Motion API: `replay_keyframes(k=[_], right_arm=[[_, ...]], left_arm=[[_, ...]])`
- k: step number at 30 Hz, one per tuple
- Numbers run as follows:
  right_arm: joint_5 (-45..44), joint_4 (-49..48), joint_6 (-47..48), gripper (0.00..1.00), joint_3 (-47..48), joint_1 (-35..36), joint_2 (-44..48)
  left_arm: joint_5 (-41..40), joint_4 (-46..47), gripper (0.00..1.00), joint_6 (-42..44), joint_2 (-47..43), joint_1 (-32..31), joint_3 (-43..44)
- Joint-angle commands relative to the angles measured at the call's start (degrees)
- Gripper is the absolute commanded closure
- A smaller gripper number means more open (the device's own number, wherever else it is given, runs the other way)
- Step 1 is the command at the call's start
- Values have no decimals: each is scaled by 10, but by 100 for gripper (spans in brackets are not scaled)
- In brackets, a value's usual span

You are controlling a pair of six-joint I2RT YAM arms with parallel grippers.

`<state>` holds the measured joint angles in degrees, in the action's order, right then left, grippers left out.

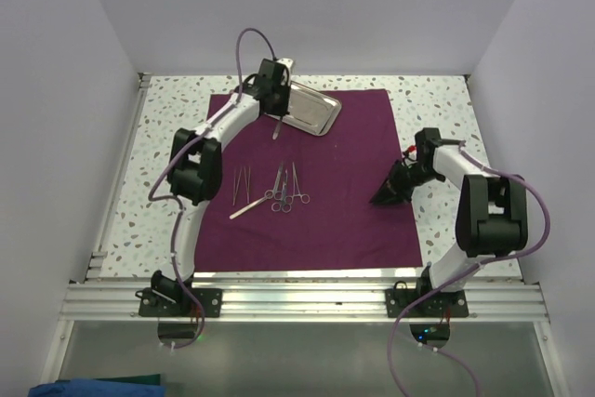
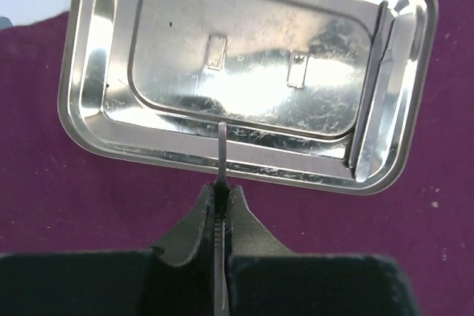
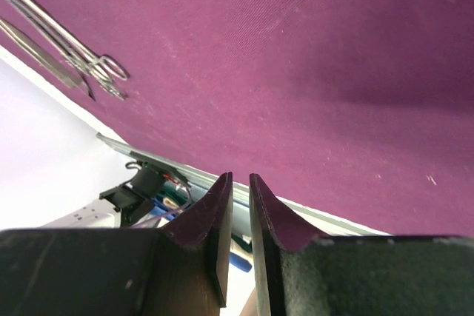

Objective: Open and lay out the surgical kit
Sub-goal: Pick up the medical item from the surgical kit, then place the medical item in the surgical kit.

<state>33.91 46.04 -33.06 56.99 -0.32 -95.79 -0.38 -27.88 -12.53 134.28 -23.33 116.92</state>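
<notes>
We are gripping a thin steel instrument (image 1: pixel 277 130) in our left hand (image 1: pixel 275 107). Its fingers are pressing flat together on the strip, though we cannot tell whether it is a tweezer or a forceps. The hand is hanging at the near rim of the steel tray (image 1: pixel 316 107), which is sitting on the far part of the plum cloth (image 1: pixel 363 220). The cloth is lying spread flat on the speckled counter (image 1: pixel 437 109).

The coming move, as we are judging it, is turning on one relation. The laid-out instruments (image 1: pixel 279 191) are lying on the cloth between the left hand and our own bases, near the tray but apart from it. Most of them are pointing far-to-near, side by side, and the piece we are holding is running the same way. So we are expecting a plain pull toward ourselves, with little turning at the wrist.

One more thin piece (image 2: pixel 374 86) seems to be lying along a short wall of the tray.

Our right hand (image 1: pixel 386 194) is sitting low at the right side of the cloth, well apart from the row. Its fingers are standing a slim gap apart with nothing between them. The left arm is therefore the nearer one for the placing.
</notes>
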Motion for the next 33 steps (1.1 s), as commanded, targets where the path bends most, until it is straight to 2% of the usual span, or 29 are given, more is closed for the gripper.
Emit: replay_keyframes(k=[1,5,8,15,18,19,20,22,25,26,27,28,31,33], right_arm=[[-23,43,19,82,37,-13,59],[-100,86,17,83,82,-13,130],[-155,133,6,85,92,-13,181],[-194,189,-3,87,33,-12,288],[-189,192,-10,76,-9,-5,335],[-177,187,-10,65,-20,-1,343],[-170,183,-10,44,-40,-1,352],[-169,177,-13,24,-57,-1,379],[-169,169,-21,18,-91,-1,407],[-166,165,-22,18,-107,-1,425],[-165,167,-22,18,-115,-1,432],[-163,170,-20,18,-122,2,438],[-179,198,-14,18,-130,26,463],[-189,207,-17,18,-134,32,486]], left_arm=[[6,-27,100,-38,-56,-4,29],[-14,-21,100,-124,-120,-34,-35],[-69,-10,100,-179,-161,-111,-117],[-79,5,100,-306,-161,-218,-162],[-88,11,100,-350,-140,-247,-167],[-88,12,100,-360,-134,-253,-166],[-88,16,100,-377,-122,-260,-164],[-95,22,100,-394,-111,-279,-159],[-119,30,99,-427,-87,-303,-151],[-127,36,86,-436,-76,-306,-150],[-138,39,80,-462,-70,-313,-151],[-138,41,67,-476,-64,-315,-149],[-134,35,55,-514,-40,-319,-124],[-142,14,51,-517,-35,-323,-105]])
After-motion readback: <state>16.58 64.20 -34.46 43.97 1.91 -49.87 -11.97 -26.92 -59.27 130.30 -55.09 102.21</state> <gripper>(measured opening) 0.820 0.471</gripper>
